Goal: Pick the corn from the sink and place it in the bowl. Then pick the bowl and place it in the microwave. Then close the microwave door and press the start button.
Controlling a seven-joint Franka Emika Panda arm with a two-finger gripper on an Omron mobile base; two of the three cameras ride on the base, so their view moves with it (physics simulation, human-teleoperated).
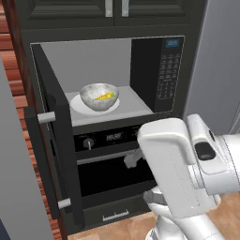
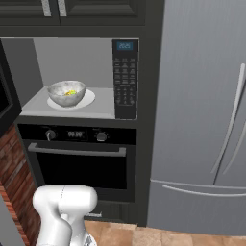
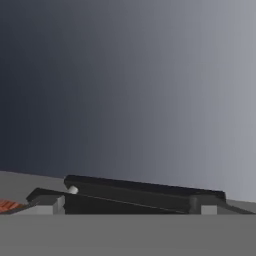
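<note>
The microwave (image 1: 140,61) (image 2: 81,57) stands open, its black door (image 1: 56,140) swung out to the left with a black handle (image 1: 44,117). Inside, the mottled grey bowl (image 1: 98,96) (image 2: 66,92) sits on the white round plate (image 1: 77,105), and the yellow corn (image 1: 105,96) (image 2: 71,92) lies in it. The keypad panel (image 1: 168,70) (image 2: 125,77) with a blue display is at the microwave's right. My gripper (image 3: 127,207) is open in the hand view, fingertips (image 3: 47,205) wide apart with nothing held, facing a plain grey surface above a black bar. The sink is out of view.
A black oven (image 1: 112,168) (image 2: 81,163) with knobs and a bar handle sits under the microwave. A grey fridge (image 2: 202,120) stands to the right, a brick wall (image 2: 14,178) to the left. My white arm (image 1: 173,168) rises in front of the oven.
</note>
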